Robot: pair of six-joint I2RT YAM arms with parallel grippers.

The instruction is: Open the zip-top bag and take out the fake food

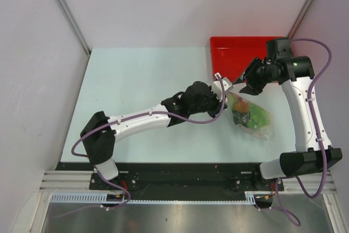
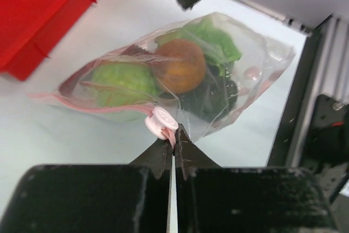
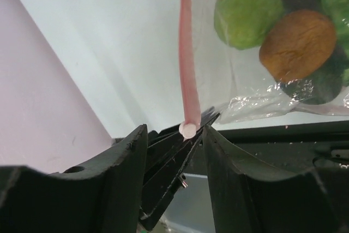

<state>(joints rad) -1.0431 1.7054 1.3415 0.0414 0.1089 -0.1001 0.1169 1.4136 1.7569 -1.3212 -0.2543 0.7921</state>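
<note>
- Clear plastic zip-top bag (image 1: 252,117) hangs from our left end effector near the red tray (image 1: 232,53), and we see fake food (image 2: 180,65) still inside.
- Our left end effector (image 2: 174,140) is pressed together, pinching the bag's pink zip tab (image 2: 162,123).
- Our right end effector (image 3: 176,132) stands spread around the zip strip (image 3: 187,53) end.

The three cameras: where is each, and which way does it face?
Top external: above and behind, looking down on left arm, right arm and the zip-top bag.
Left wrist: on the left arm, facing the bag past the shut left gripper.
Right wrist: behind the open right gripper, facing the bag's zip strip.
All share the bag.
</note>
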